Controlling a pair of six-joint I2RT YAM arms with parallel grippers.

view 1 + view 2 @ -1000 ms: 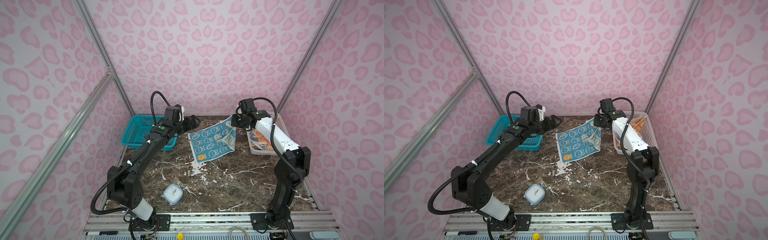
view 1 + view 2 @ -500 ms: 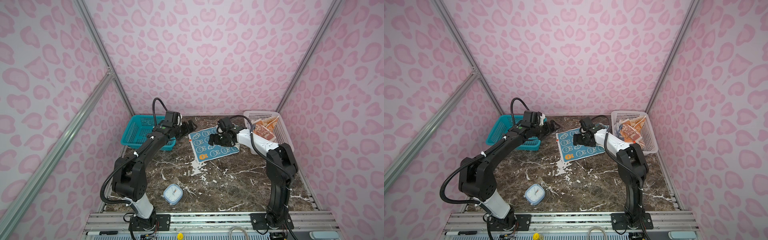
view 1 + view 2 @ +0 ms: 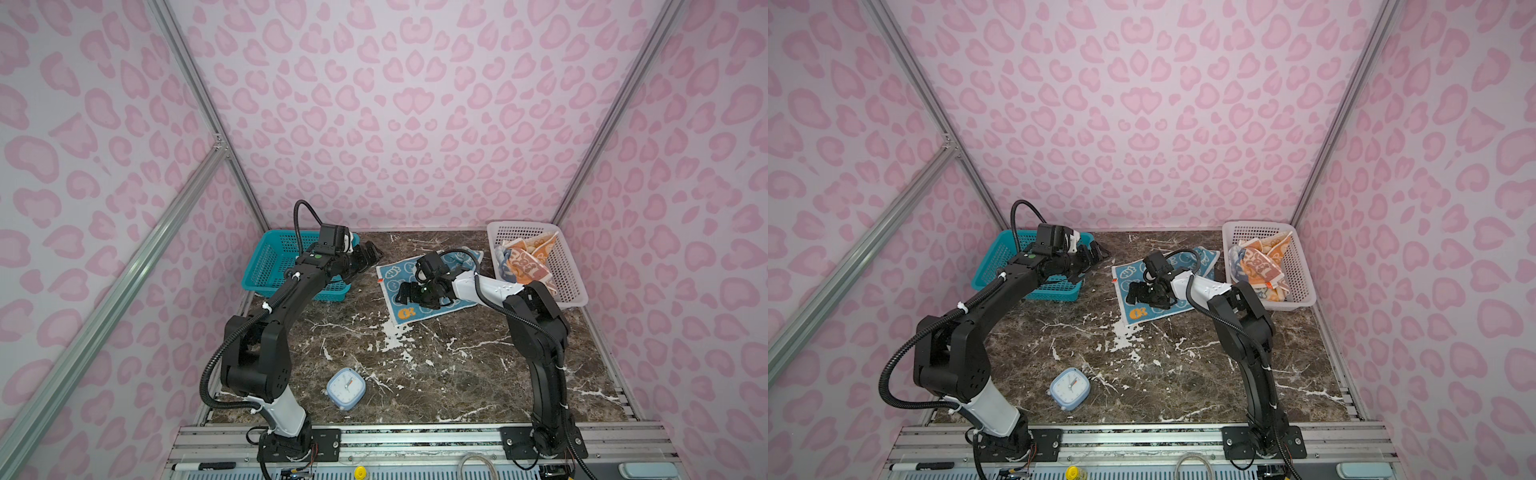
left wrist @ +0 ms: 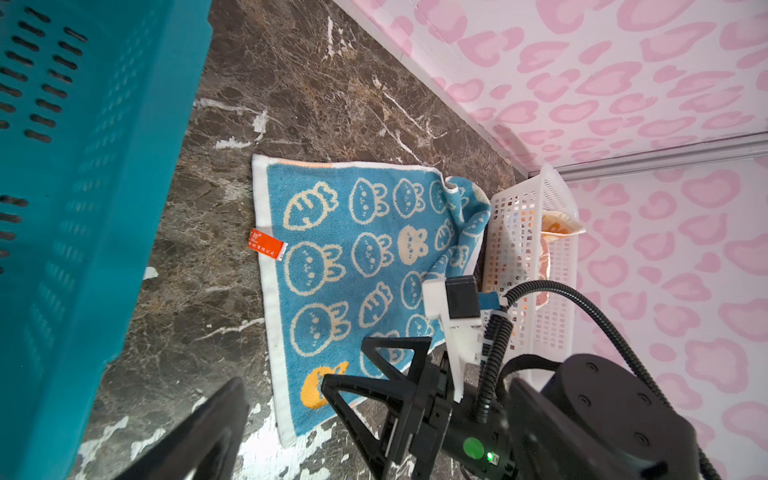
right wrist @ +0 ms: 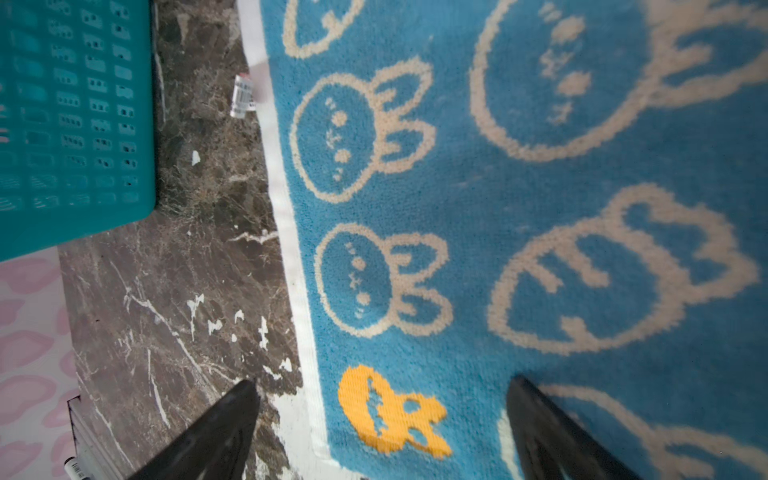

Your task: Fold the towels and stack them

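Right gripper (image 5: 380,384) is low over the blue towel (image 5: 457,187), jaws spread wide and nothing between them, with the orange rabbit on the print sitting right in the gap. In both top views that gripper (image 3: 405,293) hangs over the near half of the cloth (image 3: 392,274), which lies flat on the surface (image 3: 415,365) between the two baskets. Its far corner is rumpled up beside the white basket (image 4: 552,195), and a red tag (image 4: 268,244) pokes out from one edge. The other towels (image 3: 525,262) are bunched inside the white basket (image 3: 569,291). Over on the other side, the left gripper (image 3: 370,255) is spread too and empty, held in the air just beside the teal basket (image 3: 270,266). A small clock (image 3: 346,388) sits well apart, near the front.
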